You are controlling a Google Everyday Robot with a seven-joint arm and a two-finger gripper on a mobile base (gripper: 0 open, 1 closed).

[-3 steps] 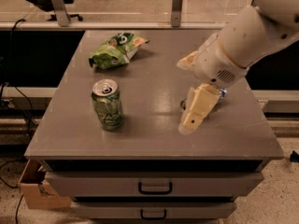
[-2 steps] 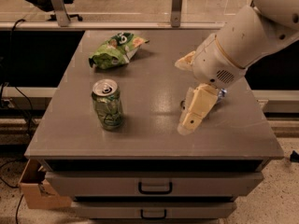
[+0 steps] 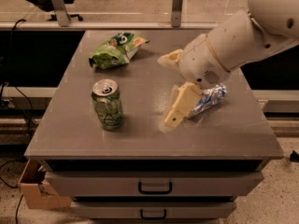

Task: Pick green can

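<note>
The green can [image 3: 107, 104] stands upright on the grey table [image 3: 74, 125], left of centre, its silver pull-tab top showing. My gripper [image 3: 166, 90] hangs over the table's middle, to the right of the can and apart from it. It is open and empty, with one cream finger [image 3: 179, 107] pointing down-left and the other [image 3: 169, 58] higher up. The pale arm [image 3: 233, 41] reaches in from the upper right.
A dented blue-and-silver can [image 3: 209, 99] lies on its side just behind the lower finger. A green foil snack bag [image 3: 116, 49] lies at the back left. The table has drawers [image 3: 154, 186] below its front edge. A cardboard box [image 3: 35, 190] sits on the floor at the left.
My gripper has moved a little to the left, toward the green can. The blue-and-silver can now shows from behind it. The green can has not moved.
</note>
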